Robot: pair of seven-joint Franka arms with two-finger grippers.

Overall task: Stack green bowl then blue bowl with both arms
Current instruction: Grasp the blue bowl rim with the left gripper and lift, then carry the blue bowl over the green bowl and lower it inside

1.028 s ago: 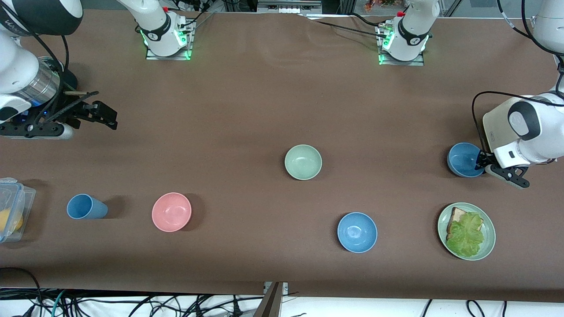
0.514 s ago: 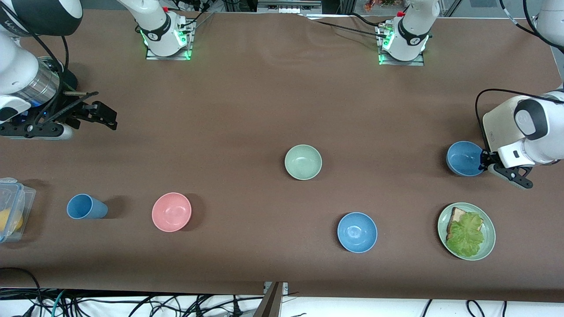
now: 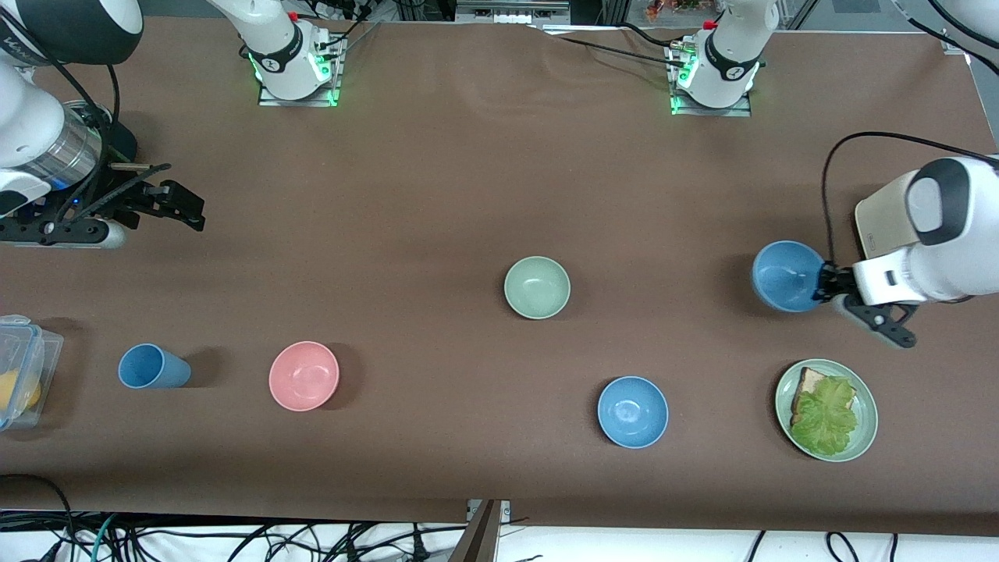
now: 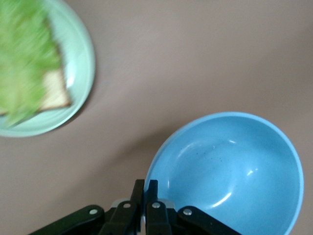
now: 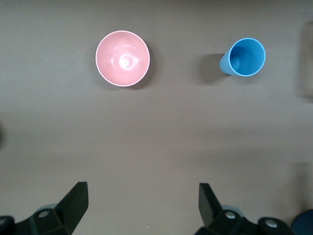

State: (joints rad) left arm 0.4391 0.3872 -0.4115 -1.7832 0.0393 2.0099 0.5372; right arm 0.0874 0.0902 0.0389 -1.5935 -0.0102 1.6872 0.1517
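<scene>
Blue bowl (image 4: 230,171) rim between left fingers (image 4: 145,193)

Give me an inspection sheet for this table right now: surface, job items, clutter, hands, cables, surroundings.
Surface: brown table.
Job's things: green bowl mid-table; one blue bowl gripped by its rim, second blue bowl nearer the camera.
Clutter: pink bowl, blue cup, green plate, plastic container.
Hands: left hand shut on blue bowl; right hand open, waiting.
Cables: cables below the table edge.
Surroundings: equipment beyond the far table edge.
</scene>
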